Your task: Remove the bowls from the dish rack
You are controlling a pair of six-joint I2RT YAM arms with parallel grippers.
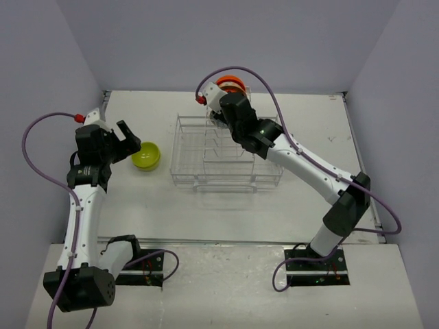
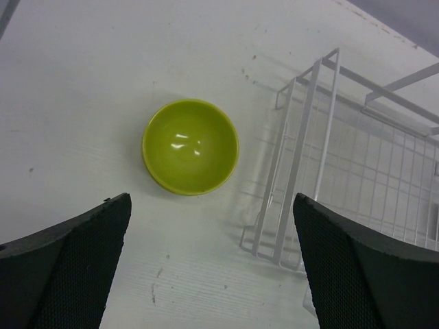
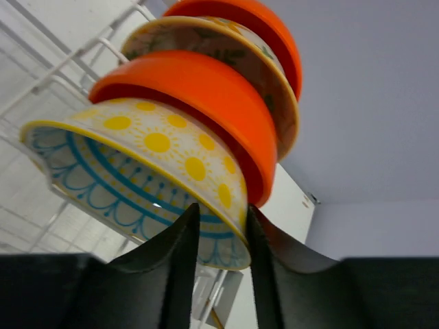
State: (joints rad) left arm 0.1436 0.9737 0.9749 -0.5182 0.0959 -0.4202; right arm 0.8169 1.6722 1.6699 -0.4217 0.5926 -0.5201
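Note:
A lime-green bowl (image 1: 146,155) sits upright on the table left of the white wire dish rack (image 1: 226,154); it also shows in the left wrist view (image 2: 190,146). My left gripper (image 1: 118,136) is open and empty just left of it, above the table (image 2: 212,274). Several bowls (image 1: 232,86) stand on edge at the rack's back. In the right wrist view the nearest is a cream bowl with yellow suns and blue lines (image 3: 151,178). Behind it come an orange-red bowl (image 3: 199,96), another cream patterned bowl (image 3: 226,51) and a further orange-red bowl (image 3: 260,20). My right gripper (image 3: 223,233) is closing on the nearest cream bowl's rim.
The rack's near wire corner (image 2: 295,171) stands just right of the lime-green bowl. Grey walls close in the table at the back and both sides. My right arm reaches over the rack's right half (image 1: 288,154).

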